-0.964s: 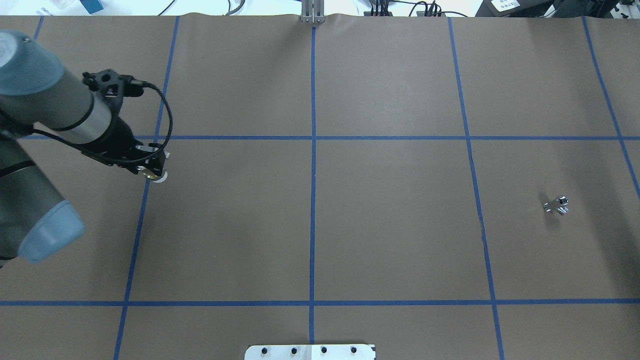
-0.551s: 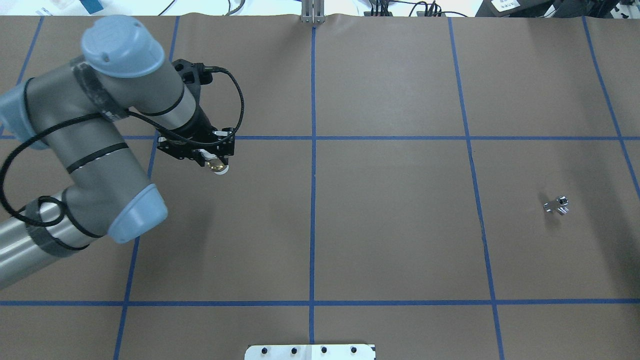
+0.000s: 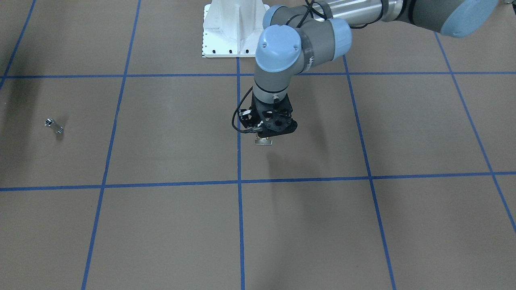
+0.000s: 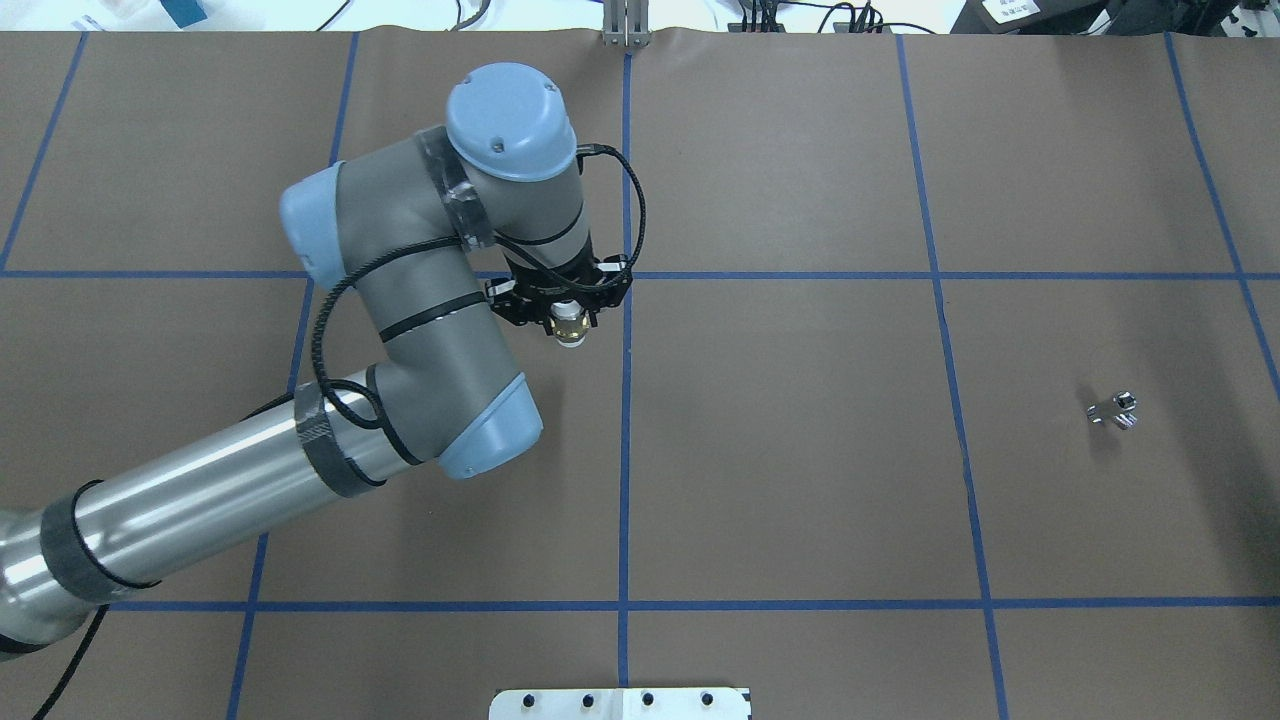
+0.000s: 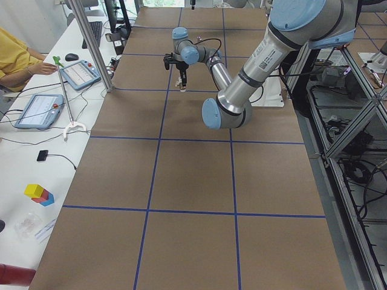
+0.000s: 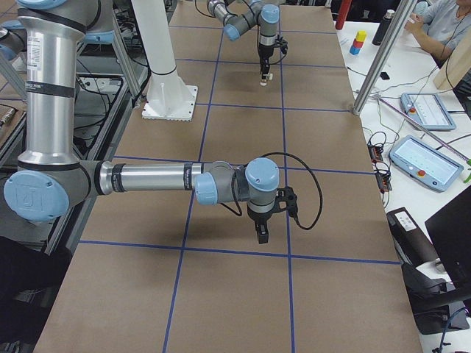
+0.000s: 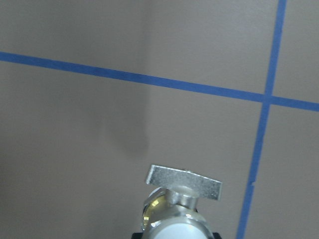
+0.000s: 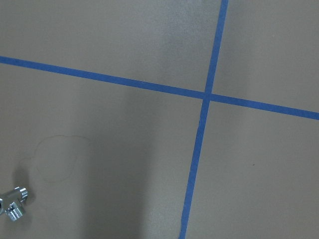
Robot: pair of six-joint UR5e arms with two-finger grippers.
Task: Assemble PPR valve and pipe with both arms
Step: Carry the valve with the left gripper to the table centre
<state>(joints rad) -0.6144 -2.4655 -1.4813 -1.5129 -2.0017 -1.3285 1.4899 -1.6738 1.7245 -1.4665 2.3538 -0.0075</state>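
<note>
From the front, the left arm (image 3: 298, 44) reaches to the middle of the table (image 3: 161, 233), and the left pincer (image 3: 268, 131) points down, its fingers closed narrowly on the PPR valve (image 3: 263, 141). The valve hangs just below them, off the surface, just beside the centre blue tape line (image 3: 239, 161). The pipe (image 3: 54, 126) lies alone, on the robot's right and well apart from the valve. The white pedestal (image 3: 225, 28) stands at the robot's edge. From overhead, the valve (image 4: 568, 327) shows its brass body and white end between the fingers, and the pipe (image 4: 1113, 411) rests near the picture's right edge, about halfway along it. In the exterior left view the left pincer (image 5: 181, 75) is small and far, so its grip is not clear there. In the exterior right view the right arm (image 6: 147, 178) holds the right pincer (image 6: 263, 229) pointing down over the table; I cannot tell how far it is open. The left wrist camera shows the valve (image 7: 182, 199) with its flat tab outward and its white end nearest the camera. The right wrist camera shows the pipe (image 8: 12, 205) on the table in its lower left corner.
</note>
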